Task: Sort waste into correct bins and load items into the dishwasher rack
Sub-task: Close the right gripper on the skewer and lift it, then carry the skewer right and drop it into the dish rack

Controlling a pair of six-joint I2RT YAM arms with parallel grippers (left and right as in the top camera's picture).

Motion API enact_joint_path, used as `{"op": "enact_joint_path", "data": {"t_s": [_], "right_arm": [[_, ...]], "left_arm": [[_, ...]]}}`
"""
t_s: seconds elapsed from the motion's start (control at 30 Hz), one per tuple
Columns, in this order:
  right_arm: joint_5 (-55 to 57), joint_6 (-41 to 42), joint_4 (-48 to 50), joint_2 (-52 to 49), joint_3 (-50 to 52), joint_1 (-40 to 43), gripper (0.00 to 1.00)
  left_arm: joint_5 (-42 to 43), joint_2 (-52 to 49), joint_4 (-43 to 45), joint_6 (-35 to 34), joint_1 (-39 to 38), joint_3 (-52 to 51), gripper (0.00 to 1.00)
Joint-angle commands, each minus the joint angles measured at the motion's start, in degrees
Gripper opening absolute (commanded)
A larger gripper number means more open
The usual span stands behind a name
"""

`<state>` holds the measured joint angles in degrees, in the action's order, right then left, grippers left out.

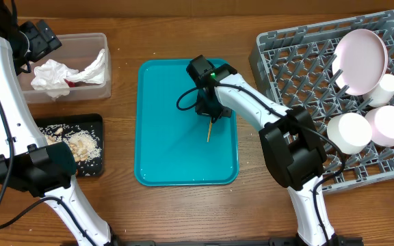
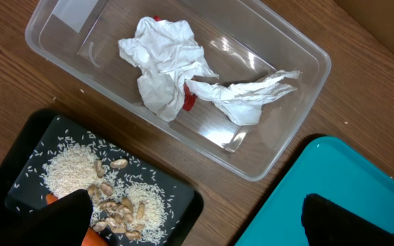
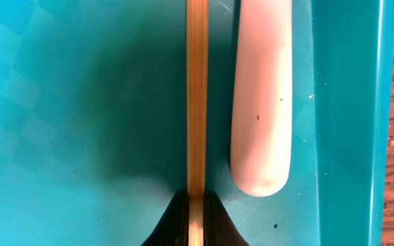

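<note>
At the far left corner of the tabletop the left gripper (image 2: 197, 208) hangs over the clear tub (image 1: 91, 42), its fingers (image 2: 67, 219) spread wide and holding nothing; inside the tub lie crumpled white napkins (image 2: 163, 65) with a red wrapper (image 2: 189, 100) showing between them; just nearer along the left edge sits the black tray (image 1: 96, 123), strewn with beige food scraps (image 1: 79, 145); in the middle of the tabletop lies the teal tray (image 1: 163, 157), and over its right half the right gripper (image 3: 195, 219) is pressed together partway along the wooden stick (image 1: 209, 131), one end of which touches the tray floor; just beside the stick, apart from it and near the tray's rim, lies a smooth white shaft that seems to be the fork handle (image 3: 262, 96); the rack (image 1: 286, 61) fills the far right corner and right edge, holding the plate (image 1: 361, 60) leaning on edge, the cup (image 1: 389, 87) beside it, and two bowls (image 1: 351, 133) side by side nearer the front.
</note>
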<state>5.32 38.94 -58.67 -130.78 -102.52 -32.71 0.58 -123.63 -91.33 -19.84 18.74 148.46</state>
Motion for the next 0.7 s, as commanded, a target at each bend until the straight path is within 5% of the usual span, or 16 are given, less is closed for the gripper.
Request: {"op": "enact_joint_path", "data": {"t_s": [0.0,0.47,0.67], "right_arm": [[-0.92,-0.83,-0.72,-1.46,1.22,0.17,0.04],[-8.02,-15.54,-8.83,7.78,-7.93,2.84,0.04],[-3.78,-24.48,-14.03,14.97,-9.7,12.87,0.04]], "left_arm": [[-0.61,2.14,-0.09,-0.98,-0.39,-0.24,1.0],[-0.61,2.14,-0.09,-0.96,-0.39,-0.24,1.0],[-0.61,2.14,-0.07,-0.98,-0.39,-0.24,1.0]]}}
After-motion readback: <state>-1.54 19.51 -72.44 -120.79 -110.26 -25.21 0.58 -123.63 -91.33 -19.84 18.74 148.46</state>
